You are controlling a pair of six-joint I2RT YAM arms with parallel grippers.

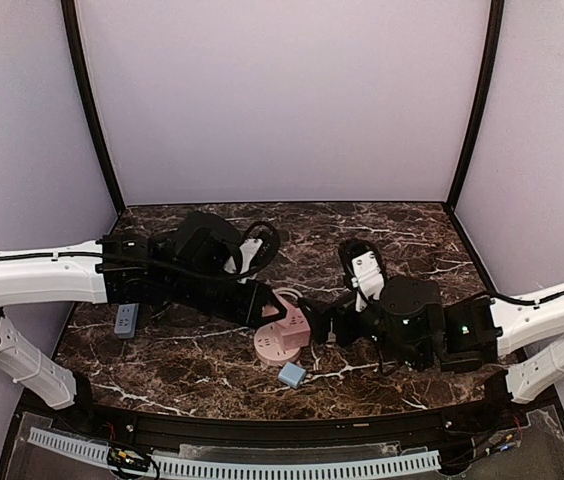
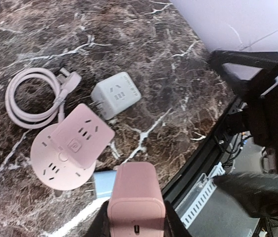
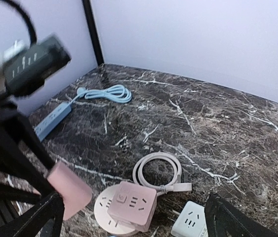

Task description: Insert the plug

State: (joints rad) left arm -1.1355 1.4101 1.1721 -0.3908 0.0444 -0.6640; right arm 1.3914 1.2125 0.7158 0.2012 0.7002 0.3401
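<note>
My left gripper [image 1: 270, 306] is shut on a pink plug block [image 2: 135, 196]; its USB port faces the left wrist camera, and it hangs well above the middle of the table. A pink cube socket [image 2: 82, 138] sits on a round pink socket base [image 2: 48, 165], just left of and beyond the plug in the left wrist view. Both show in the top view [image 1: 280, 345] and the right wrist view [image 3: 131, 205]. My right gripper [image 3: 134, 229] is open wide and empty, held well up near the cube, with one finger [image 3: 230, 219] beside a white cube socket [image 3: 191, 226].
A coiled white cable [image 2: 30, 96] lies beside the pink sockets. A light blue adapter [image 1: 292, 375] lies near the front edge. A blue power strip [image 1: 127, 320] and its pale blue cable [image 3: 107, 93] lie at the left. The walls enclose the table.
</note>
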